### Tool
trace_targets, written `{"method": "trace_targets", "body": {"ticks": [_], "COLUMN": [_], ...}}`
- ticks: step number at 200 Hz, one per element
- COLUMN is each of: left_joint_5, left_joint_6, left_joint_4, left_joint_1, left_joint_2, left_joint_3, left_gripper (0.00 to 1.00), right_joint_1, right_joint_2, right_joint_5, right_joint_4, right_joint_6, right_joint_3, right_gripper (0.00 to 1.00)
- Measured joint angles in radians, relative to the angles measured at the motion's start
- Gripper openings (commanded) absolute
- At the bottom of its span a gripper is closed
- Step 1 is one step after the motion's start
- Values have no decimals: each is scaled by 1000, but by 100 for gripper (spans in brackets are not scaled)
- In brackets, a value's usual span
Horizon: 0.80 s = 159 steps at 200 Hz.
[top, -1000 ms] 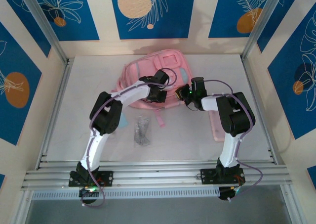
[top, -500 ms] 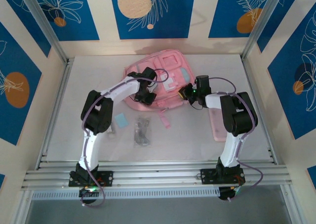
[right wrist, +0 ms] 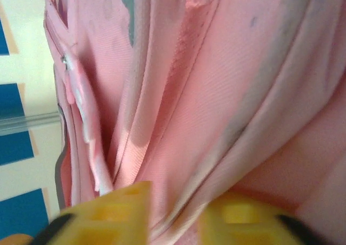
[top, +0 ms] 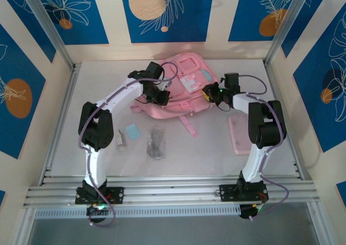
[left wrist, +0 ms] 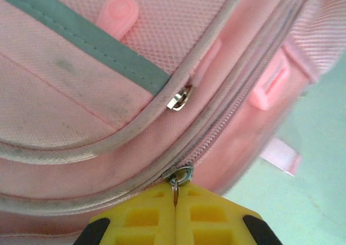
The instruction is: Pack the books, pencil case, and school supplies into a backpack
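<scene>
Here, backpack point(top: 189, 66) front up, long axis crosswise

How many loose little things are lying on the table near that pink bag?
4: a white oblong piece, a light-blue square and a clear packet front-left of the bag; a pink pouch front-right. Others may hide under the bag.
</scene>
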Motion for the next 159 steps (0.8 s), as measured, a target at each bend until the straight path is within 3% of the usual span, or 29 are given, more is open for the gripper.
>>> {"method": "trace_targets", "body": {"ticks": [22, 64, 116, 131, 141, 149, 159], "left_joint_5": [52, 111, 144, 145, 144, 142, 131], "left_joint_6": [-47, -105, -129, -130, -129, -129, -122], "left_joint_4": [9, 47, 94, 98, 104, 109, 115], "left_joint_1": [-8, -29, -65, -69, -70, -69, -69], "left_joint_2": [0, 0, 0, 0, 0, -2, -3], "left_joint_3": [17, 41, 47, 42, 28, 14, -8], "left_gripper": [0, 0, 0, 0, 0, 0, 0], "right_joint_1": [6, 100, 213, 214, 214, 214, 215], "right_joint_2": [-78, -259, -208, -166, -137, -115, -98], "right_joint_5": [-15, -62, -63, -60, -61, -63, -68], "right_joint_4": [-20, 18, 100, 143, 169, 177, 179], "right_joint_6": [3, 82, 215, 251, 263, 278, 285], "right_joint_3": [-25, -136, -174, -174, -171, -165, -157], "right_gripper": [51, 53, 52, 39, 15, 1, 0]}}
